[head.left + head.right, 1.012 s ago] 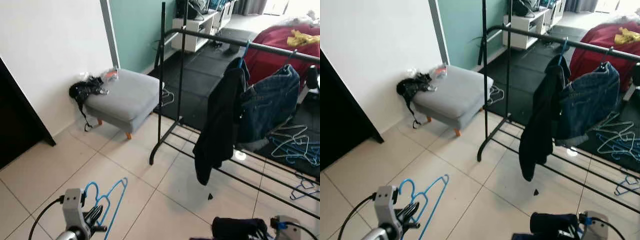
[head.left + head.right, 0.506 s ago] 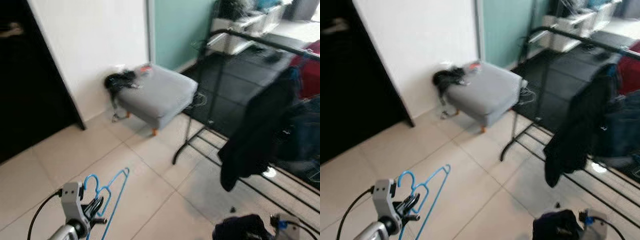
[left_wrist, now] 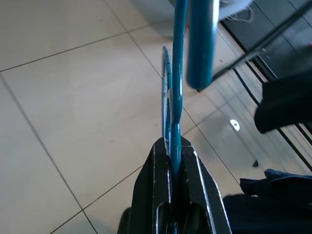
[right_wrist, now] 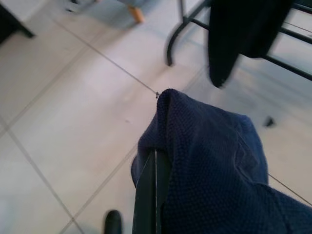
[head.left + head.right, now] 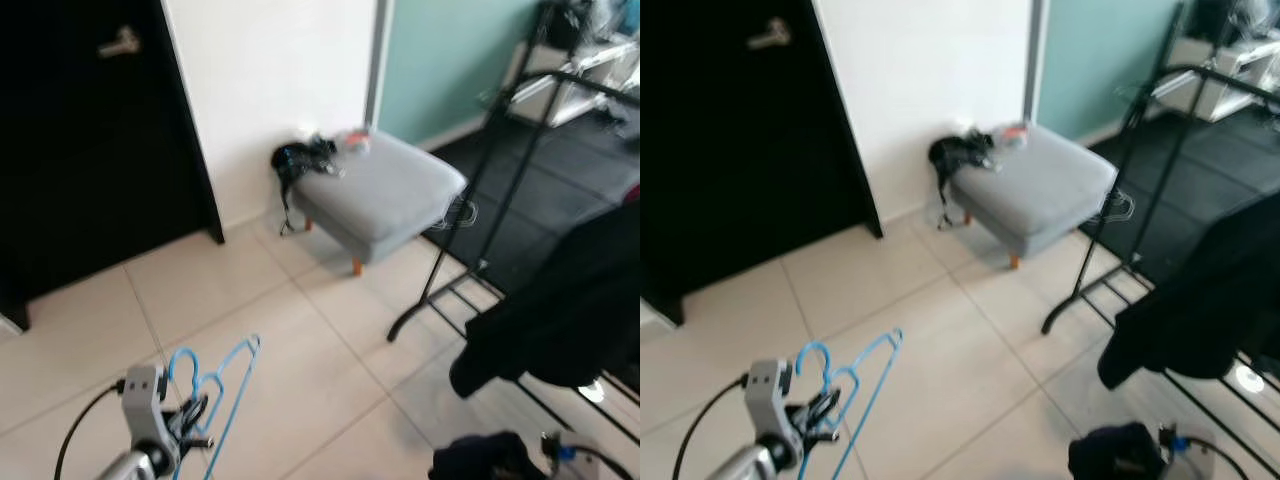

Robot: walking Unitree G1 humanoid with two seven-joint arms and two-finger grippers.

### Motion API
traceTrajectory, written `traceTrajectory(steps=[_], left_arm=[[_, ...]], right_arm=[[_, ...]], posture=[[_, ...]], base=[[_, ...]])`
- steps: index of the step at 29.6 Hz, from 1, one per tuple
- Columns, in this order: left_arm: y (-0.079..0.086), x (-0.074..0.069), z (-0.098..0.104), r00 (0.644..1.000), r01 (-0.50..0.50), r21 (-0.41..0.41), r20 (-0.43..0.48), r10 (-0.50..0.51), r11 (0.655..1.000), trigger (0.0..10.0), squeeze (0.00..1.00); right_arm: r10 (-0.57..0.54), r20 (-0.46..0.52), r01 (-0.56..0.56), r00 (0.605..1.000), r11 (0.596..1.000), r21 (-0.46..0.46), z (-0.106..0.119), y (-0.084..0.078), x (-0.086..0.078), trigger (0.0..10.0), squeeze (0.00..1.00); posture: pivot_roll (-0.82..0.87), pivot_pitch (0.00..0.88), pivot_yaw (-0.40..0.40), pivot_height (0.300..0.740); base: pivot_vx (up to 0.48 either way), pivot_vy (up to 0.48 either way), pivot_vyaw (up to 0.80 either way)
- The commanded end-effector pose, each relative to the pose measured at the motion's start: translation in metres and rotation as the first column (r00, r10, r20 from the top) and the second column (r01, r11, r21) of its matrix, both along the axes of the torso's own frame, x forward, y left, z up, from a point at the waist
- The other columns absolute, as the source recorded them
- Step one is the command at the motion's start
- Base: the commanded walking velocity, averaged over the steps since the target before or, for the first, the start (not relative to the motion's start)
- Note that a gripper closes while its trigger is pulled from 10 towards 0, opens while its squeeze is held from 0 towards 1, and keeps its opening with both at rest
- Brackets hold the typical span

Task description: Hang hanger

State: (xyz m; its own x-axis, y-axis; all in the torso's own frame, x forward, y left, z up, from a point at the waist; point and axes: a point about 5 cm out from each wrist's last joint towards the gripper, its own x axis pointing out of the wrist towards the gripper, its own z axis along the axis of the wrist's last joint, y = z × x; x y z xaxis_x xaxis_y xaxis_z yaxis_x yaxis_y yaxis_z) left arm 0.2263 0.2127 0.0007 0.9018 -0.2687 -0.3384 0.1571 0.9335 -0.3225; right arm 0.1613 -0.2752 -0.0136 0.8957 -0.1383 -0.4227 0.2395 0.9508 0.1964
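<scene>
Swinging leftward, the head camera now takes in a black door (image 5: 90,150), while the left gripper (image 5: 190,425) keeps its blue wire hanger (image 5: 215,385) low over the tiled floor (image 5: 300,370). Left wrist view: fingers clamped on that hanger. Right wrist view: right gripper (image 4: 155,165) closed on a navy knitted garment (image 4: 209,161), black clothes rack (image 4: 195,22) ahead.

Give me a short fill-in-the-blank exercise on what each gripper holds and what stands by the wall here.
1. The left gripper is shut on a ____ hanger.
2. The right gripper holds a dark ____ knit garment.
3. The grey footstool stands beside the ____ clothes rack.

Missing words: blue; blue; black
</scene>
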Motion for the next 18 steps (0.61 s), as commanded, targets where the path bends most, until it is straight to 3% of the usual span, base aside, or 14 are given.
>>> traceTrajectory(steps=[1, 11, 18], left_arm=[[-0.001, -0.004, -0.006, 0.999, 0.003, 0.002, -0.038, -0.003, 1.000, 10.0, 0.00], [-0.009, 0.008, -0.008, 0.999, 0.004, -0.008, -0.044, -0.004, 1.000, 10.0, 0.00], [-0.005, 0.006, -0.014, 0.998, -0.006, -0.004, -0.063, 0.005, 1.000, 10.0, 0.00]], right_arm=[[-0.016, -0.007, 0.016, 1.000, 1.000, -0.005, -0.002, -0.006, -0.002, 10.0, 0.00], [-0.042, -0.018, 0.042, 0.999, 0.999, -0.014, -0.005, -0.021, 0.008, 10.0, 0.00], [-0.047, -0.050, 0.047, 0.998, 0.999, -0.001, -0.013, -0.025, 0.003, 10.0, 0.00]], posture=[[-0.01, 0.123, -0.020, 0.740], [-0.03, 0.099, -0.008, 0.740], [-0.01, 0.080, -0.025, 0.740]], base=[[0.000, 0.000, 0.66], [0.000, 0.000, 0.66], [0.000, 0.000, 0.66]])
